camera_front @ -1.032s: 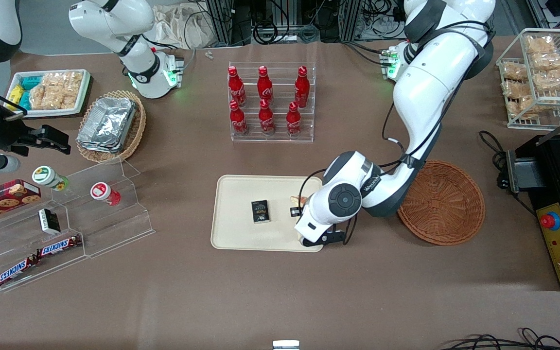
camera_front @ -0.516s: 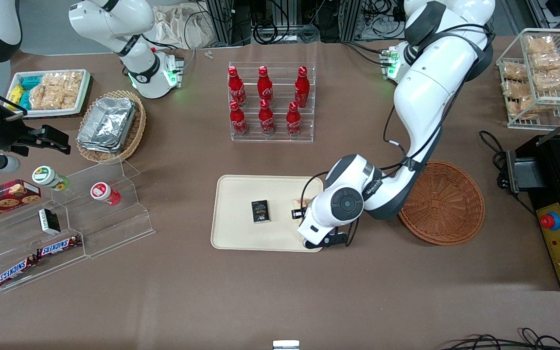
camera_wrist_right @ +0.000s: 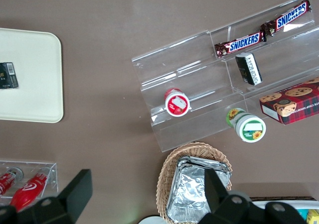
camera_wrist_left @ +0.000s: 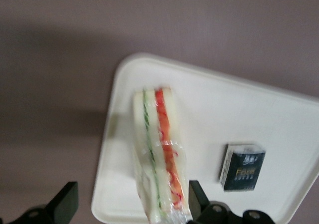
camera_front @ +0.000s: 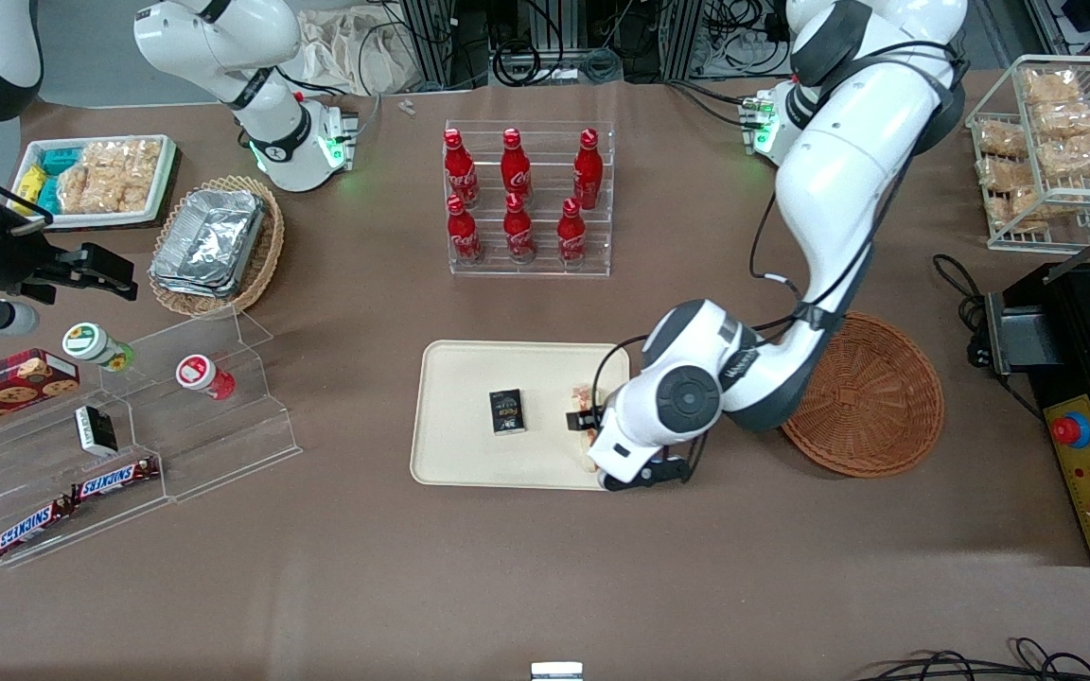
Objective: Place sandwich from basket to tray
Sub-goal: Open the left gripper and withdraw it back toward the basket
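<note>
On tray (camera_front: pixel 469 454) edge nearest basket (camera_front: pixel 871 397), sandwich (camera_wrist_left: pixel 160 157) now rests; gripper (camera_wrist_left: pixel 130 206), fingers spread, has lifted; we judge placement done.

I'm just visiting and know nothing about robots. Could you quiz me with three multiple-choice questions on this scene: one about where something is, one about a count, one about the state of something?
1. Where is the sandwich?
A. in the round wicker basket
B. on the cream tray
C. on the bare table

2. How many red bottles stand in the clear rack?
A. four
B. six
C. eight

3. How are the gripper's fingers?
A. open, not touching the sandwich
B. clamped on the sandwich
C. clamped on the black box

Answers:
1 B: it lies on the tray, near the black box.
2 B: the red bottles number six.
3 A: the gripper fingers stand either side with gaps.
</note>
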Action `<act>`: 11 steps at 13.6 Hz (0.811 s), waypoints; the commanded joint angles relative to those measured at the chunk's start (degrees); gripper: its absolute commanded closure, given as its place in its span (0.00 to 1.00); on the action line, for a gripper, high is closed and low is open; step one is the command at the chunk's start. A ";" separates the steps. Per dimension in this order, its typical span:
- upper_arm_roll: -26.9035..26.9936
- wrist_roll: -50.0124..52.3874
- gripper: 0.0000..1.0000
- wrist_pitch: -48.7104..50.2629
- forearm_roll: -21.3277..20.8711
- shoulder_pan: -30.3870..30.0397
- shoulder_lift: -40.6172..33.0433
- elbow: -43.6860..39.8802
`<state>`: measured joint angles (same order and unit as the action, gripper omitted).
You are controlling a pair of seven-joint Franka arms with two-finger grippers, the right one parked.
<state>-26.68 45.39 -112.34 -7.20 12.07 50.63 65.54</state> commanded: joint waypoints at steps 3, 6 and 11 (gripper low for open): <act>0.14 -0.82 0.01 11.69 -0.88 -8.28 -12.29 1.25; 0.14 -2.57 0.01 12.86 -0.97 -15.14 -20.01 7.12; 5.56 -16.98 0.01 12.86 0.87 -20.43 -31.63 19.86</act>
<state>-24.89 32.04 -98.29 -7.49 -9.09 26.13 76.38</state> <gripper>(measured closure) 0.013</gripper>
